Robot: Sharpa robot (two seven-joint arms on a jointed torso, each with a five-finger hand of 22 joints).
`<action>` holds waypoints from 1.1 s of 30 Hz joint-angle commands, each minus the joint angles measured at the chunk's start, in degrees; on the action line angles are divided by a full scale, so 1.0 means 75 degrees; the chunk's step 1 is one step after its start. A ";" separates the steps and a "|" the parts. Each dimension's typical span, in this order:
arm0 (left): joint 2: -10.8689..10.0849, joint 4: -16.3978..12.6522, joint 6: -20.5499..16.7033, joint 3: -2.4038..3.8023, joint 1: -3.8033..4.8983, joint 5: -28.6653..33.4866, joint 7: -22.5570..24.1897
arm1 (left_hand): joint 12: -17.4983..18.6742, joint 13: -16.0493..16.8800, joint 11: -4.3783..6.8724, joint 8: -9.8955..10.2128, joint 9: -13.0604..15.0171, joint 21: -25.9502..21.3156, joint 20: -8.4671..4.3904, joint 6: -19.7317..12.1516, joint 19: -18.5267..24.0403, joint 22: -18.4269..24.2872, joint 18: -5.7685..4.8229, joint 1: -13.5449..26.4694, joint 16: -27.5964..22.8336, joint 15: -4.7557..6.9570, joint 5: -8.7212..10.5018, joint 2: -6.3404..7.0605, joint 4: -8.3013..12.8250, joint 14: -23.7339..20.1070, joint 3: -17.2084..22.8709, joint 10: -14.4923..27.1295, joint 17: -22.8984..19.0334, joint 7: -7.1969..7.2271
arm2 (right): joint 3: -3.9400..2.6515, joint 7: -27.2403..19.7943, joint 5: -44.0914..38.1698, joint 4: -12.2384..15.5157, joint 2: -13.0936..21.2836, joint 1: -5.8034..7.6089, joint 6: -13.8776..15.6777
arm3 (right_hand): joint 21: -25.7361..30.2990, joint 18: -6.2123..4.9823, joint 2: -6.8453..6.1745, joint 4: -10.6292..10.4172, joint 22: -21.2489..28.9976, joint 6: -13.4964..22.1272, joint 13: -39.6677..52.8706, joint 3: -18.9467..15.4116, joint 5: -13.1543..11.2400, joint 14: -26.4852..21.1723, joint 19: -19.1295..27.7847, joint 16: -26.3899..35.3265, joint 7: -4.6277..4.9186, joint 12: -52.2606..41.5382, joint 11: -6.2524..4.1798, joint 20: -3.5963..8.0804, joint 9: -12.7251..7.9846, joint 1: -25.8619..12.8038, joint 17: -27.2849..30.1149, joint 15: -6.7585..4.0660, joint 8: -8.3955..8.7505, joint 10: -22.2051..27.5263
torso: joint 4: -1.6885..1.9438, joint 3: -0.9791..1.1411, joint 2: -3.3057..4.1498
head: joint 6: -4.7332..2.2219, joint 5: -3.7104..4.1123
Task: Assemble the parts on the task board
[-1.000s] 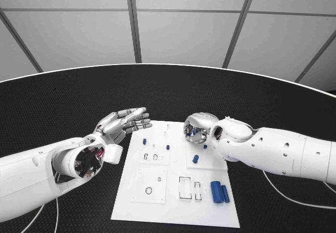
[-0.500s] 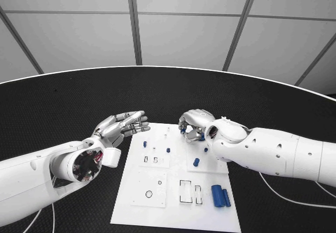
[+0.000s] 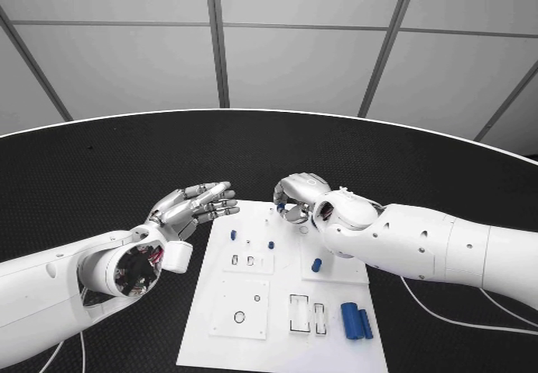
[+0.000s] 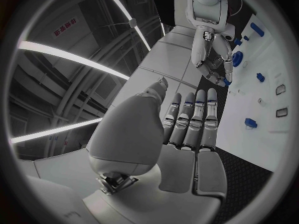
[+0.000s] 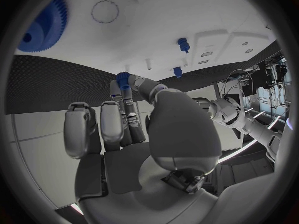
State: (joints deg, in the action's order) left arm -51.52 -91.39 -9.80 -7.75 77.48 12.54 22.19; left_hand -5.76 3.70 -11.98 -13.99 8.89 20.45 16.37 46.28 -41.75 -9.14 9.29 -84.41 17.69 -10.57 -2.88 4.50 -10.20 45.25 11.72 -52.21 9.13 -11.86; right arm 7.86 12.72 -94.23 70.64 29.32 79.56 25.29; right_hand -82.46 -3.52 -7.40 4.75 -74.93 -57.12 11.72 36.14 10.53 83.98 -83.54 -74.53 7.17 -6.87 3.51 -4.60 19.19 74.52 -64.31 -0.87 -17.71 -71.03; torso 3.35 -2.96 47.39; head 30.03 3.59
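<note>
A small blue part (image 5: 122, 79) is pinched at the fingertips of the right hand (image 3: 296, 196), over the top edge of the white board (image 3: 337, 353) at frame centre. The left hand (image 3: 193, 206) is held released, fingers extended, beside the board's upper left corner. Two blue cylinders (image 3: 355, 320) lie at lower right.

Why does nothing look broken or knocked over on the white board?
Nothing stands out as broken. The white board lies flat on the black table, with small blue parts resting on it. The right hand pinches a small blue piece over the board; the left hand hovers with nothing in it.
</note>
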 commanded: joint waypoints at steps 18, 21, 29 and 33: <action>0.0048 -0.0003 0.0001 0.0000 0.0107 0.0000 -0.0010 | 0.0043 -0.0009 -0.0052 0.0042 -0.0011 0.0021 0.0018 -0.0039 0.0043 0.0000 0.0046 0.0035 -0.0048 -0.0003 -0.0035 0.0009 0.0021 -0.0055 0.0012 0.0031 -0.0013 -0.0409 | -0.0005 -0.0095 -0.0009 -0.0284 -0.0322 0.0011 -0.0072 | -0.0048 0.0087 -0.0003 0.0028 -0.0362 -0.0022 0.0108 -0.0016 0.0013 0.0224 -0.0053 -0.0049 0.0043 -0.0019 -0.0031 -0.0010 0.0020 0.0056 -0.0021 -0.0056 -0.0040 -0.0104 | 0.0110 -0.0082 0.0140 | -0.0035 0.0022; 0.0047 -0.0005 -0.0001 0.0000 0.0115 0.0000 -0.0014 | 0.0043 -0.0009 -0.0052 0.0042 -0.0011 0.0021 0.0018 -0.0039 0.0043 0.0000 0.0046 0.0035 -0.0048 -0.0003 -0.0035 0.0009 0.0021 -0.0055 0.0012 0.0031 -0.0013 -0.0409 | -0.0005 -0.0098 -0.0009 -0.0301 -0.0332 0.0013 -0.0101 | -0.0048 0.0087 -0.0003 0.0028 -0.0362 -0.0022 0.0108 -0.0016 0.0013 0.0224 -0.0053 -0.0049 0.0043 -0.0019 -0.0031 -0.0010 0.0020 0.0056 -0.0021 -0.0056 -0.0040 -0.0104 | 0.0107 -0.0083 0.0149 | -0.0032 0.0010; 0.0048 -0.0006 0.0004 -0.0001 0.0128 0.0000 -0.0028 | 0.0043 -0.0009 -0.0052 0.0042 -0.0011 0.0021 0.0018 -0.0039 0.0043 0.0000 0.0046 0.0035 -0.0048 -0.0003 -0.0035 0.0009 0.0021 -0.0055 0.0012 0.0031 -0.0013 -0.0409 | -0.0005 -0.0079 -0.0009 -0.0373 -0.0341 0.0014 -0.0286 | -0.0032 0.0081 -0.0002 0.0022 -0.0335 -0.0014 0.0115 -0.0020 0.0009 0.0222 -0.0038 -0.0048 0.0042 -0.0014 -0.0028 -0.0012 0.0027 0.0042 -0.0013 -0.0054 -0.0037 -0.0096 | 0.0104 -0.0073 0.0154 | -0.0015 -0.0007; 0.0044 -0.0005 0.0008 -0.0001 0.0132 0.0000 -0.0035 | 0.0052 -0.0009 -0.0054 0.0046 -0.0013 0.0019 0.0018 -0.0041 0.0051 0.0002 0.0044 0.0037 -0.0053 -0.0005 -0.0034 0.0011 0.0027 -0.0057 0.0017 0.0036 -0.0015 -0.0412 | -0.0005 -0.0052 -0.0009 -0.0392 -0.0333 0.0015 -0.0360 | -0.0033 0.0081 -0.0002 0.0020 -0.0337 -0.0012 0.0116 -0.0021 0.0009 0.0223 -0.0038 -0.0051 0.0042 -0.0012 -0.0028 -0.0013 0.0028 0.0039 -0.0018 -0.0053 -0.0035 -0.0092 | 0.0099 -0.0068 0.0157 | -0.0004 -0.0004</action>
State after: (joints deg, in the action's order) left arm -51.18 -91.43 -9.74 -7.75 78.46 12.54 21.94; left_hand -5.77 3.70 -12.18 -13.99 8.84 20.45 16.37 46.28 -41.75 -9.14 9.30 -84.41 17.47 -10.57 -2.88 4.50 -10.20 45.25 11.71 -52.01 9.07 -11.86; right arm 7.84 12.30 -94.29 67.70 26.81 79.65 22.67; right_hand -82.44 -3.55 -7.35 4.58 -74.91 -56.96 12.12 35.98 10.25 83.94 -83.53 -74.53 7.25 -6.72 3.53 -4.60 19.33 74.55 -64.41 -0.81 -17.95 -71.02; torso 4.10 -3.52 48.54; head 29.92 3.53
